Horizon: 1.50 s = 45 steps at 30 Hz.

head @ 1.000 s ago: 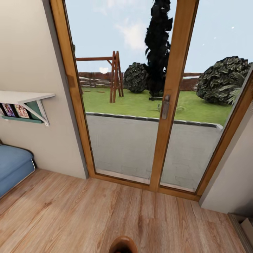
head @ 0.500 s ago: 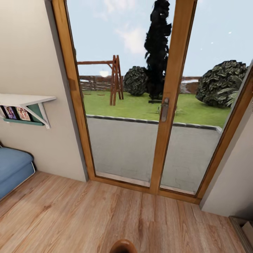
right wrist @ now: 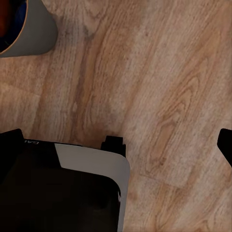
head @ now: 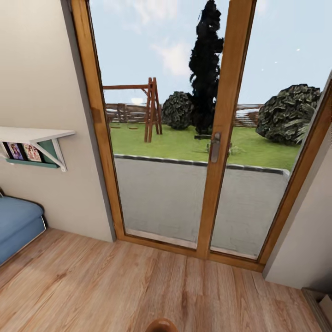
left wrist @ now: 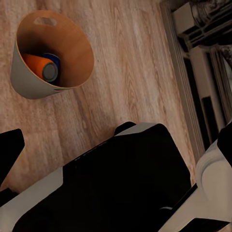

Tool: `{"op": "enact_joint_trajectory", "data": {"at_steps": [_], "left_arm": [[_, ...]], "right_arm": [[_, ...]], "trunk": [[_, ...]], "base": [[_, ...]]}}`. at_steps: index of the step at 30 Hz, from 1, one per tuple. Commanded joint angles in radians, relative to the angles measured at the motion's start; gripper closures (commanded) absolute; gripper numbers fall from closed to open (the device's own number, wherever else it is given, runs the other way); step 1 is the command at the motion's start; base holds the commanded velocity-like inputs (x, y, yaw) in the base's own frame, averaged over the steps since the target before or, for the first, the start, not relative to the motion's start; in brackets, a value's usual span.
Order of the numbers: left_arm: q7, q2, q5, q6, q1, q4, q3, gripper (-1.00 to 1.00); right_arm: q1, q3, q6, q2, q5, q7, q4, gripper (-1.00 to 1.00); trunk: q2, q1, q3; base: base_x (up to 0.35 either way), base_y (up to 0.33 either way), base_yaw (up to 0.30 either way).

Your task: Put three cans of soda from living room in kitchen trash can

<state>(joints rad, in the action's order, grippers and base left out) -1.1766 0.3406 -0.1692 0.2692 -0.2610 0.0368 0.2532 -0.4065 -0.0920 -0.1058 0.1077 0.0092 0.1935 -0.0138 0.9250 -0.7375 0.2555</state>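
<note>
The tan bin is standing on the wood floor, holding an orange can and a blue can; I cannot tell either gripper's state.

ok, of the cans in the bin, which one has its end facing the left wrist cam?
The orange-red can: its grey round end points toward the camera. The dark blue can lies behind it inside the bin, mostly hidden, only a blue sliver visible.

No legible text anywhere. Faint white marks on the robot base, lower left of the right wrist view, cannot be read.
</note>
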Motion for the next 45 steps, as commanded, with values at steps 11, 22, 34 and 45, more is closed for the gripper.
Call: {"op": "enact_joint_trajectory", "data": {"at_steps": [11,22,34,45], "left_arm": [[0.000,0.000,0.000,-0.001,0.000,0.000,0.000,-1.00],[0.000,0.000,0.000,-0.001,0.000,0.000,0.000,-1.00],[0.000,0.000,0.000,-0.001,0.000,0.000,0.000,-1.00],[0.001,0.000,0.000,-0.002,0.000,0.001,0.000,-1.00]], "right_arm": [[0.008,0.000,0.003,0.000,0.000,0.000,0.000,-1.00],[0.010,0.000,0.003,-0.001,0.000,0.000,0.000,-1.00],[0.011,0.000,0.003,-0.002,0.000,-0.001,0.000,-1.00],[0.010,0.002,0.001,-0.003,-0.003,-0.008,0.000,-1.00]], "trunk": [[0.000,0.000,-0.018],[0.000,0.000,-0.036],[0.000,0.000,-0.056],[0.000,0.000,-0.067]], "base": [[0.000,0.000,0.000],[0.000,0.000,0.000],[0.000,0.000,0.000],[0.000,0.000,0.000]]}}
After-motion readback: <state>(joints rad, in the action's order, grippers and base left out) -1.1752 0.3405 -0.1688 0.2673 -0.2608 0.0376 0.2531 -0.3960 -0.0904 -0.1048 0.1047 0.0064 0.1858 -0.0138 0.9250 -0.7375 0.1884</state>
